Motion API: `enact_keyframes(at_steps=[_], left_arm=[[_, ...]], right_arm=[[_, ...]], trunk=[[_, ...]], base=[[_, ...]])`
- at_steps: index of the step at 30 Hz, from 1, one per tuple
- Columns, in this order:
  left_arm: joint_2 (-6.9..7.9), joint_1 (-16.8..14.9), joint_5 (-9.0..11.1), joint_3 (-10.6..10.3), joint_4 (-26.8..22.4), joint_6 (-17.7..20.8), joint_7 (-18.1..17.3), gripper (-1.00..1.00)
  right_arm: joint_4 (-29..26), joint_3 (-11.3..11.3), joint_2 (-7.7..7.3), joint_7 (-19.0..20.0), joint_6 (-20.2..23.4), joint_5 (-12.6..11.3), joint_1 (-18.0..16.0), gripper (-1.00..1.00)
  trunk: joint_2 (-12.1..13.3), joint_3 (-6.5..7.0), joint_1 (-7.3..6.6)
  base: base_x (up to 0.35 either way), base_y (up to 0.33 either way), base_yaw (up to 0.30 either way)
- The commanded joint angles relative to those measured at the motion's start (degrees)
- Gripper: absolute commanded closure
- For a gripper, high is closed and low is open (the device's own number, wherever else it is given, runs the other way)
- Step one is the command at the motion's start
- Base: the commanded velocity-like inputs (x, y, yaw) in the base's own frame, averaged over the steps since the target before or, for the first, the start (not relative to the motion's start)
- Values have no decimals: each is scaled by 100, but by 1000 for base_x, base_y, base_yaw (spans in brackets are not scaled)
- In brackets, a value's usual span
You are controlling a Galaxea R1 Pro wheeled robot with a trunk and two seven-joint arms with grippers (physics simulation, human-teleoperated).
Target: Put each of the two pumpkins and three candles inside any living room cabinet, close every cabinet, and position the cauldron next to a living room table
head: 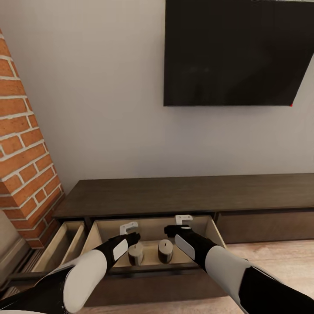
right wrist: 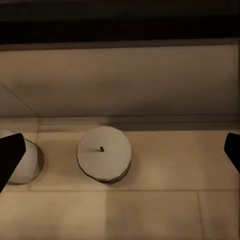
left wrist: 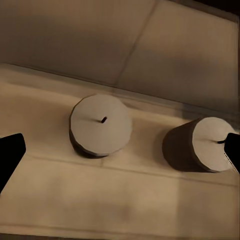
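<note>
My two arms reach forward and down into an open drawer [head: 101,231] of the cabinet [head: 174,194]. My left gripper [head: 129,227] hangs over the drawer's left half with its fingers [left wrist: 9,152] spread wide, holding nothing. My right gripper [head: 183,219] hangs over the right half, likewise wide and empty, its dark fingertips [right wrist: 10,150] at the edges of the wrist view.

Between and just below them, two candles stand upright on the pale drawer floor, near each other but apart: the left candle [head: 135,253] and the right candle [head: 165,250], each with a small dark wick on top. Neither touches a finger.

To the left, a second drawer [head: 65,242] also stands open. Beyond, the cabinet's dark top runs along a grey wall [head: 109,109], with a brick column [head: 22,152] at left and a black screen [head: 237,52] mounted above.
</note>
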Motion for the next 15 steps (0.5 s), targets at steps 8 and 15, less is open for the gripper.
enact_keyframes(at_steps=[8, 15], left_arm=[[23, 0, -20, 23, 52, -140, 18, -100], [81, 1, -20, 25, 57, -152, 60, -100]], right_arm=[[-8, 48, 2, -46, 31, -38, 0, -100], [-2, 48, 12, -52, 40, -40, 22, -100]], trunk=[[320, 139, -177], [601, 264, -331]], base=[[0, 0, 0], [0, 0, 0]])
